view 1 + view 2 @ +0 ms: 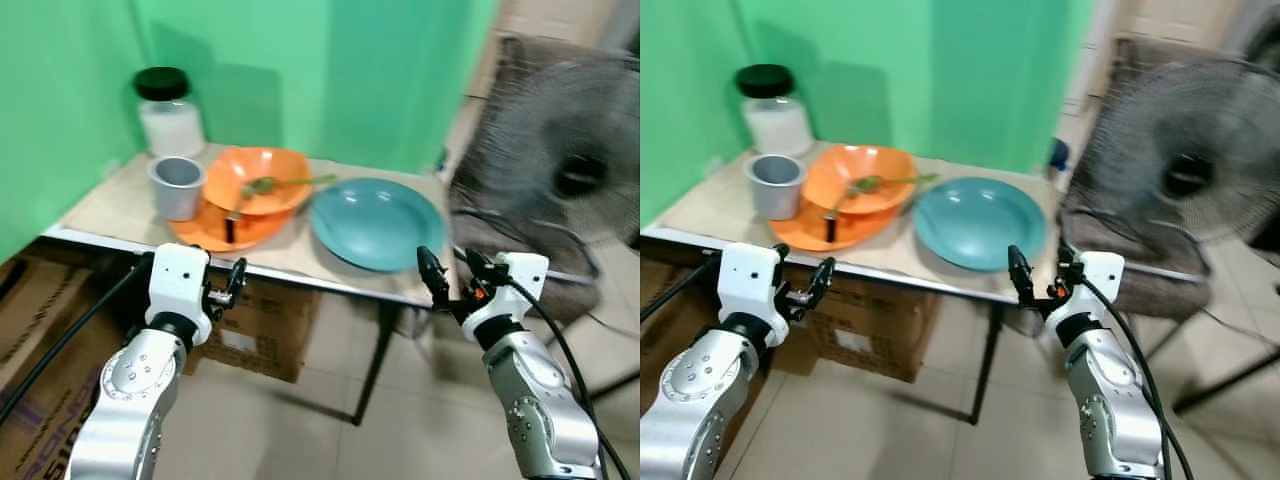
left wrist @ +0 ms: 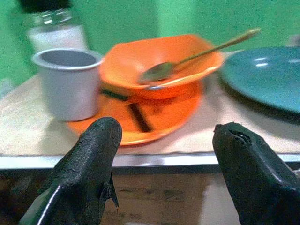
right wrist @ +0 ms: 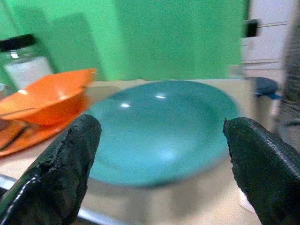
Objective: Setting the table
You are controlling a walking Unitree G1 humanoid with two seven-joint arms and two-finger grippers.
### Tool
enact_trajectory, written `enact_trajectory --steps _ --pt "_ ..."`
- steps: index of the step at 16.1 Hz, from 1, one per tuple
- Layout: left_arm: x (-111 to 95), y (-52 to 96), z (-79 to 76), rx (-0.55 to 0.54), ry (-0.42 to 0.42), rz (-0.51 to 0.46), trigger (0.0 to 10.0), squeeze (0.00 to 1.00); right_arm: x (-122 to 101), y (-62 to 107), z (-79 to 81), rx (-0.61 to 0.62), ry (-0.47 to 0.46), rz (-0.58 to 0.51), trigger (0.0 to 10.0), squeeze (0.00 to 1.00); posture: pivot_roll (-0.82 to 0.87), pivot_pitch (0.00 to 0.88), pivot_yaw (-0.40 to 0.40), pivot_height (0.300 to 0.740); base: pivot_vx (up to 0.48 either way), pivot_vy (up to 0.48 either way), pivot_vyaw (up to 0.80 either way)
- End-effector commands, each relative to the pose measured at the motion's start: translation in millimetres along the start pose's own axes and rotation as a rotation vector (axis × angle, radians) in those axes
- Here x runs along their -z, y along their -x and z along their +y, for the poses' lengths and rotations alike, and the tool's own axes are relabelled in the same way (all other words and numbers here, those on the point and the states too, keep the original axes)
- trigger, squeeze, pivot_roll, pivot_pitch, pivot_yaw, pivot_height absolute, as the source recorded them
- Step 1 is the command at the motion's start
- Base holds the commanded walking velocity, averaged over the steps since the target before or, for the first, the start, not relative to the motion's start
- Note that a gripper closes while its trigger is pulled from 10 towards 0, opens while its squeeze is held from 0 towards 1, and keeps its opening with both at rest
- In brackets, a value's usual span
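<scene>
A small table (image 1: 108,205) carries an orange bowl (image 1: 262,180) with a metal spoon (image 1: 290,183) in it. The bowl sits on an orange plate (image 1: 205,232). A grey cup (image 1: 177,187) stands against the plate's left side, and a teal plate (image 1: 378,222) lies to the right. My left gripper (image 1: 235,280) is open above table height, just in front of the table's front edge, facing the orange plate (image 2: 140,126). My right gripper (image 1: 455,275) is open at the front right corner, facing the teal plate (image 3: 159,126). Nothing is between either pair of fingers.
A jar (image 1: 168,112) with a black lid stands at the back left against the green backdrop. A standing fan (image 1: 565,165) is close on the right. Cardboard boxes (image 1: 255,330) sit under the table. Tiled floor lies in front.
</scene>
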State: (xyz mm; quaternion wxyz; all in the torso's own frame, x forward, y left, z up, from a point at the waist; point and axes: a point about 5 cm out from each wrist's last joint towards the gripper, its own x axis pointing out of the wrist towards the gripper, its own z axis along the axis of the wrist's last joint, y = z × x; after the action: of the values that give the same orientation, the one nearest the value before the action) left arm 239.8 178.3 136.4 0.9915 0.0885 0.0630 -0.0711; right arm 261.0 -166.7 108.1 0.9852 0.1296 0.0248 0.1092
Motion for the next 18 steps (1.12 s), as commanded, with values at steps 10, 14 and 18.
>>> enact_trajectory --steps 10,14,18 --pt "-7 -8.5 -15.3 0.152 0.029 -0.045 10.0 0.46 -7 1.3 -7.2 -0.018 -0.109 0.033 10.0 0.50 -0.01 0.000 -0.043 0.740 0.192 0.000 0.00" --pt "-14 -17.5 -29.2 0.311 0.001 -0.073 10.0 1.00 -16 -30.3 -29.8 0.046 -0.164 0.094 10.0 1.00 -0.05 0.000 -0.042 0.740 0.000 0.000 0.00" --pt "-22 -30.1 -49.8 0.495 -0.006 -0.100 10.0 1.00 -21 -54.1 -51.1 0.112 -0.155 0.165 10.0 1.00 -0.08 0.000 -0.054 0.740 0.000 0.000 0.00"
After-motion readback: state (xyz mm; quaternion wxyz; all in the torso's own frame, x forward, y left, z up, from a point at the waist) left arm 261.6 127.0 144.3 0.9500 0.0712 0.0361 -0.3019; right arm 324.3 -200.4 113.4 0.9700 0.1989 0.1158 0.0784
